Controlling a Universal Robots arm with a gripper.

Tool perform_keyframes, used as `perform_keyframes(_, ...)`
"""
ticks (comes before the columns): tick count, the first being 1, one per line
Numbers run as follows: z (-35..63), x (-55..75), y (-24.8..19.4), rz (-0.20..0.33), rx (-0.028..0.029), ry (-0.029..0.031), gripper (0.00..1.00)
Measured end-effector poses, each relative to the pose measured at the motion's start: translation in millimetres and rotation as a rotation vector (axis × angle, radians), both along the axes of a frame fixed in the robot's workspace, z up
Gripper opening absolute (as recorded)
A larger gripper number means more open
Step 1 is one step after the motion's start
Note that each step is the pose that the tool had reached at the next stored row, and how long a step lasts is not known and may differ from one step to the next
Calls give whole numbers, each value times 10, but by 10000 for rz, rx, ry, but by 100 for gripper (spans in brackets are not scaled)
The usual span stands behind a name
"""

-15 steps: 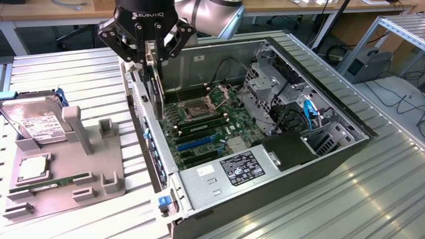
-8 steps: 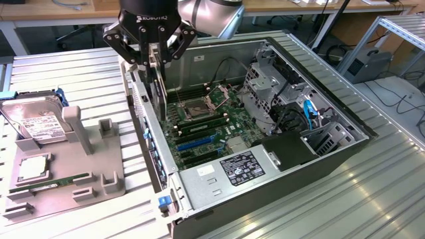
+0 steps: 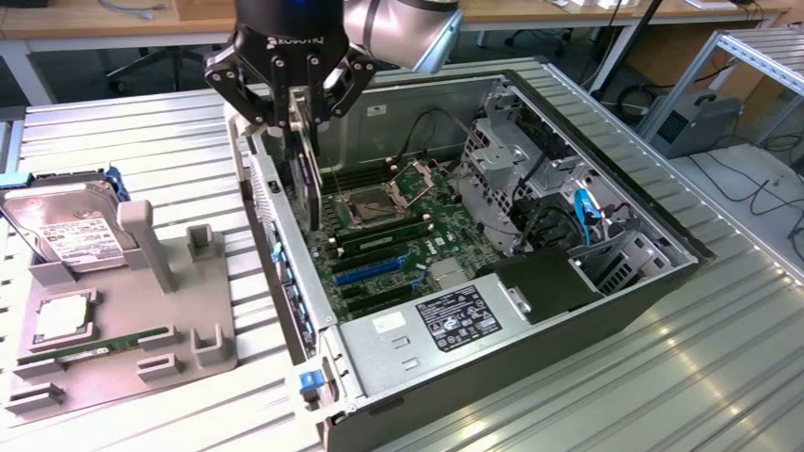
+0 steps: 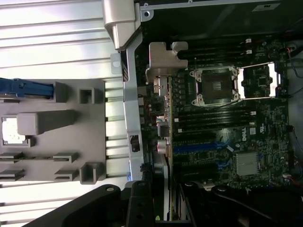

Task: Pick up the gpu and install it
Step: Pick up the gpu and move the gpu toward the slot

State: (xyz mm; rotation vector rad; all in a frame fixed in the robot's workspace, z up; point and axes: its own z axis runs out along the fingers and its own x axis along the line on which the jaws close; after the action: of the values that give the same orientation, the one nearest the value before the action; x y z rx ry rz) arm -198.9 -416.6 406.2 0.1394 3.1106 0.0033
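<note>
In the exterior view the gripper [image 3: 297, 102] has its fingers clamped on the top edge of the gpu [image 3: 301, 169]. The card hangs upright and edge-on above the open computer case [image 3: 390, 353], close to the wall on the exterior view's left. It looks light, stiff and thin, but probably fragile. A pinch on the bare top edge, away from the contact edge and the components, seems the right hold. The case holds the motherboard [image 3: 390, 235], with its blue slots [image 3: 364, 271] below and nearer than the card. On the exterior view's left, a grey fixture tray [image 3: 188, 311] carries a hard drive [image 3: 63, 235], a processor chip [image 3: 60, 320] and a green memory stick [image 3: 101, 344].

In the wrist view the gpu [image 4: 161, 94] runs away from the gripper [image 4: 166, 208], silvery bracket end foremost, just inside the case wall [image 4: 131, 118] and apart from the motherboard [image 4: 227, 127].
</note>
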Motion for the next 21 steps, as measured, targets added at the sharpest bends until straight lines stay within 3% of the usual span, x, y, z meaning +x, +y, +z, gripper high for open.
perform_keyframes(21, -127, 71, 0, 0, -1, 1, 27)
